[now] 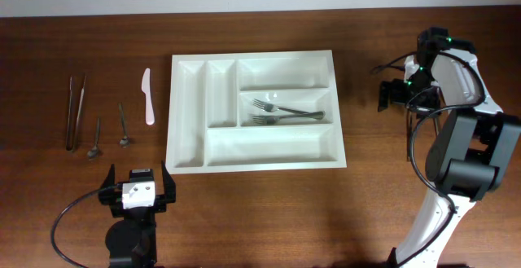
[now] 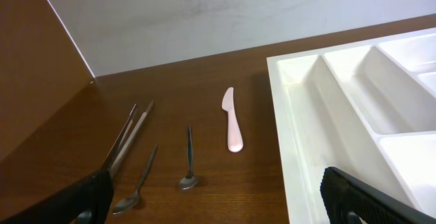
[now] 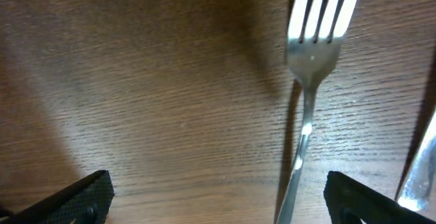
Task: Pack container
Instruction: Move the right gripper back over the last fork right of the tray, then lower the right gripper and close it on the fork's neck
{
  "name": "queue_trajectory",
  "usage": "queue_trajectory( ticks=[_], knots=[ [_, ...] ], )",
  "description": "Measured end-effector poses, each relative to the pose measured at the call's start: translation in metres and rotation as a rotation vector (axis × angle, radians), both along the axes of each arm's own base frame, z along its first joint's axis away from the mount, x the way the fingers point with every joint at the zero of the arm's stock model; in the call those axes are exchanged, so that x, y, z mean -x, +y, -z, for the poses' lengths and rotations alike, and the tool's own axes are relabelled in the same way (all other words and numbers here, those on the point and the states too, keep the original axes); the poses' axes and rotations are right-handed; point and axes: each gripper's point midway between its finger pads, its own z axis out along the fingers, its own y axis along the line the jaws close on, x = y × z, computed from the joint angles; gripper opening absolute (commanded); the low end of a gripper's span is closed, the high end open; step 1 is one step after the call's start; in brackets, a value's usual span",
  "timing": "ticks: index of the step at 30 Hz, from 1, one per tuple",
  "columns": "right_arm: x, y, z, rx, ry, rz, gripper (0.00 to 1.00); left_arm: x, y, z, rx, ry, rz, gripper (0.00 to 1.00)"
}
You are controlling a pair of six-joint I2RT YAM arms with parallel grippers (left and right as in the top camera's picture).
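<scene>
Right arm, overhead: your right gripper (image 1: 389, 95) hangs right of the container (image 1: 260, 147), which lies mid-table.
Left wrist: left gripper (image 2: 225, 203) spread wide, container (image 2: 306, 129) to its right; line up along a spoon (image 2: 143, 176) handle.
Right wrist: right gripper (image 3: 218, 200) fully spread; fork (image 3: 310, 81) sits off-centre, so centre its handle before closing.
</scene>
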Motion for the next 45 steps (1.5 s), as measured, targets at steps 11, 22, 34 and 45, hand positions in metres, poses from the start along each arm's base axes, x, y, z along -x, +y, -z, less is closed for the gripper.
queue_trajectory(
  ticks=[11,22,34,45],
  knots=[
    [0.014,-0.041,0.001,-0.008,0.01,0.07,1.0,0.0,0.0,0.0,0.0,0.0,0.0,0.99],
    [0.017,-0.039,0.012,-0.016,0.041,0.043,0.96,0.0,0.0,0.0,0.0,0.0,0.0,0.99],
    [0.02,-0.036,0.025,-0.028,0.073,0.019,0.96,0.0,0.0,0.0,0.0,0.0,0.0,0.99],
    [0.016,-0.038,0.026,-0.024,0.056,-0.005,0.96,0.0,0.0,0.0,0.0,0.0,0.0,0.99]
  ],
)
